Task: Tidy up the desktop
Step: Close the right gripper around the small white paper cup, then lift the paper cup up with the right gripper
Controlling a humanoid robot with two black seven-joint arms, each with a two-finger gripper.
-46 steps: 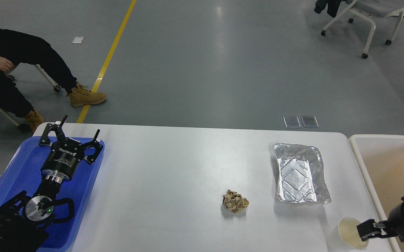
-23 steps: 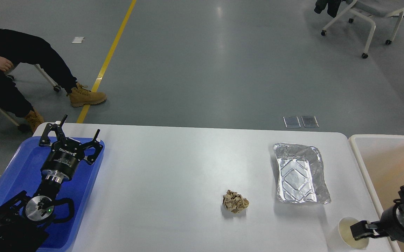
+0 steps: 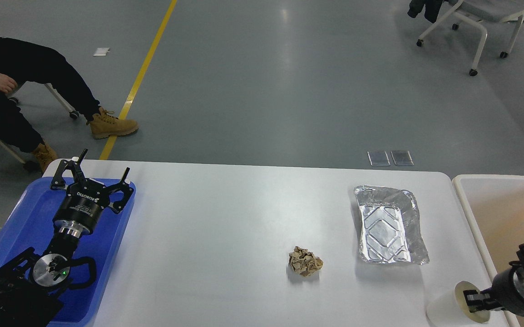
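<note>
White and smooth, the worktop [image 3: 207, 236] fills the lower middle of the head view, a rounded-corner rectangle with grey floor beyond its far edge. Three loose things lie on it, one of each. A crumpled brown paper ball [image 3: 305, 262] sits right of the worktop's middle. A single empty foil tray [image 3: 390, 225], its rim dented, lies further right, well apart from the ball. One paper cup [image 3: 453, 306] is at the worktop's near right corner, tipped so its mouth faces right.

The right claw [image 3: 474, 301] is at that cup's mouth, one dark finger reaching into the opening; the second finger cannot be made out, so whether the claw grips the rim cannot be told.

One blue plastic tray [image 3: 21, 213] overlaps the worktop's left end. The left claw [image 3: 101, 175] hangs above the tray's far part with its two fingers spread wide and nothing between them.

One cream-coloured bin [image 3: 471, 213] stands just beside the worktop's right edge.

Beyond the worktop's far left corner a seated person's legs [image 3: 30, 77] show, with two tan boots [image 3: 112, 125]. A yellow floor line [image 3: 141, 75] runs past them. Two small metal floor plates [image 3: 390, 157] lie side by side beyond the far edge, and one white swivel chair [image 3: 475, 22] stands at the far right.
</note>
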